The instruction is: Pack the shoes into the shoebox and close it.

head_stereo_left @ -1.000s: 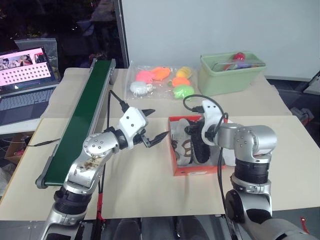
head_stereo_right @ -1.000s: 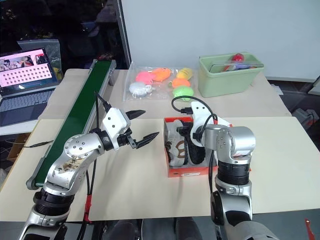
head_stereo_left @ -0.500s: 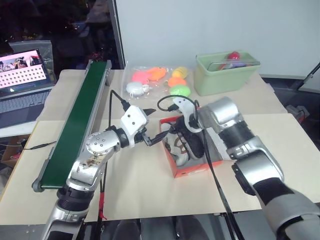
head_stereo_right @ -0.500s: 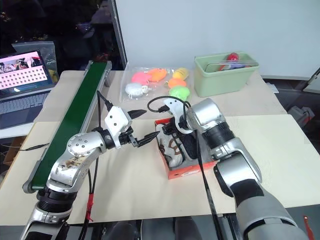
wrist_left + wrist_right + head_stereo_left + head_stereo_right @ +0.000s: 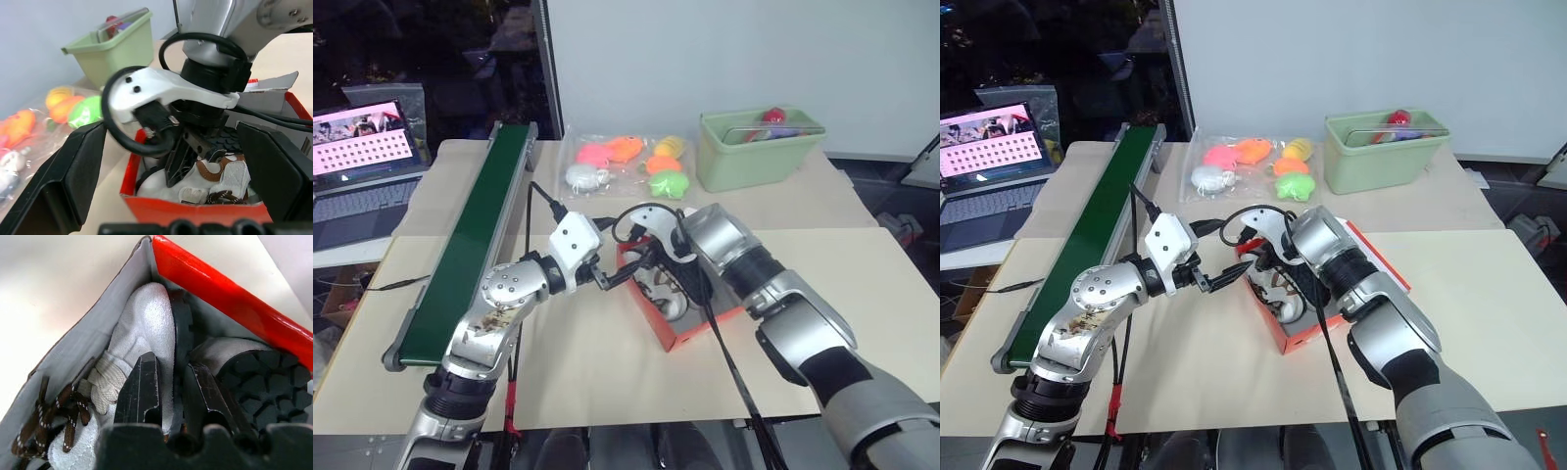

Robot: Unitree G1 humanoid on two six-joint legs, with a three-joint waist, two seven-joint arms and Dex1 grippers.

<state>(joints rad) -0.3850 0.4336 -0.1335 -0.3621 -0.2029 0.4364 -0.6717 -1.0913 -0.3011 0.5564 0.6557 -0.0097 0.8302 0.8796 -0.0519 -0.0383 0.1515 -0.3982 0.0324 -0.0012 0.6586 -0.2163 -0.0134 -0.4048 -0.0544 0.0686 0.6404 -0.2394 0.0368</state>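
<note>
On the desk (image 5: 607,377), seen from the head cam, the shoebox (image 5: 690,331) is found mid-scene, red-orange, turned at an angle, lid not yet shut. Both shoes (image 5: 668,290) are seen lying inside it, partly hidden by the right arm. The right claw (image 5: 1268,266) is reached down into the box from above. The left claw (image 5: 610,257) is held level just beside the box's far-left corner, fingers spread wide, nothing in them. Further back, a green conveyor belt (image 5: 470,245), a laptop (image 5: 367,186), a bag of bright toys (image 5: 626,162) and a pale green bin (image 5: 759,147) are noted; none belong to the job.

From the left wrist cam, that arm's wide-apart black fingers (image 5: 68,181) are seen framing the box end; the right claw is seen dipped among the shoes, w/ a brown heel patch and laces showing.

From the right wrist cam, its fingers (image 5: 142,391) are seen nearly closed, pressed onto the suede of one shoe; whether anything is actually pinched can't be told. One shoe lies on its side by the white inner wall, the other is turned tread outward vs. the red edge.

Handling, as judged: the shoes are prob. light, w/ soft uppers that give, stiff grippy soles, and loose laces that could snag. A hold at the heel collar or sole edge is favoured. The cardboard is likely thin and easily slid or dented; the lid is best taken at its free edge.
</note>
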